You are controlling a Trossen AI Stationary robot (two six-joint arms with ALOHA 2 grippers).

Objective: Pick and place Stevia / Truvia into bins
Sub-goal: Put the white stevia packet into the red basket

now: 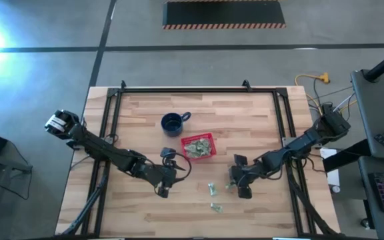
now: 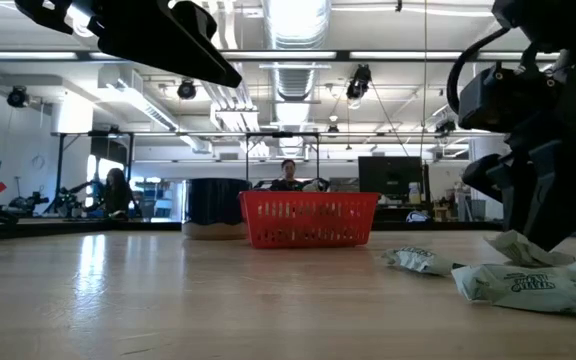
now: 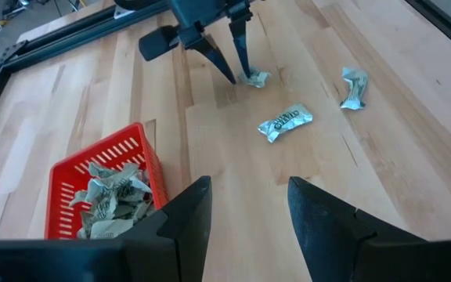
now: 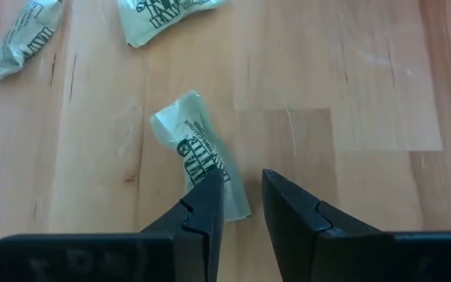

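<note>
The red basket [image 1: 197,147] stands mid-table with several Stevia sachets [image 3: 110,194] inside. Three more sachets lie on the wood near it: one [image 4: 196,149] under my right gripper [image 4: 243,192], and two others [image 3: 285,124] [image 3: 354,86] beside it. My right gripper points steeply down, open by a narrow gap, with its fingertips at that sachet's near end. My left gripper [image 3: 249,188] hangs open above the table to the near left of the basket, with nothing between its fingers. My right gripper comes from above, slanting down, onto the near end [image 4: 233,205] of the crumpled sachet, which lies flat on the table. One finger [image 4: 206,207] covers that end and a corner shows in the gap. Whether the fingers touch the paper I cannot tell.
A dark blue mug [image 1: 173,123] stands behind the basket toward the far edge. A black frame [image 1: 199,90] runs around the table's far and side edges. Bare wood lies at the near left.
</note>
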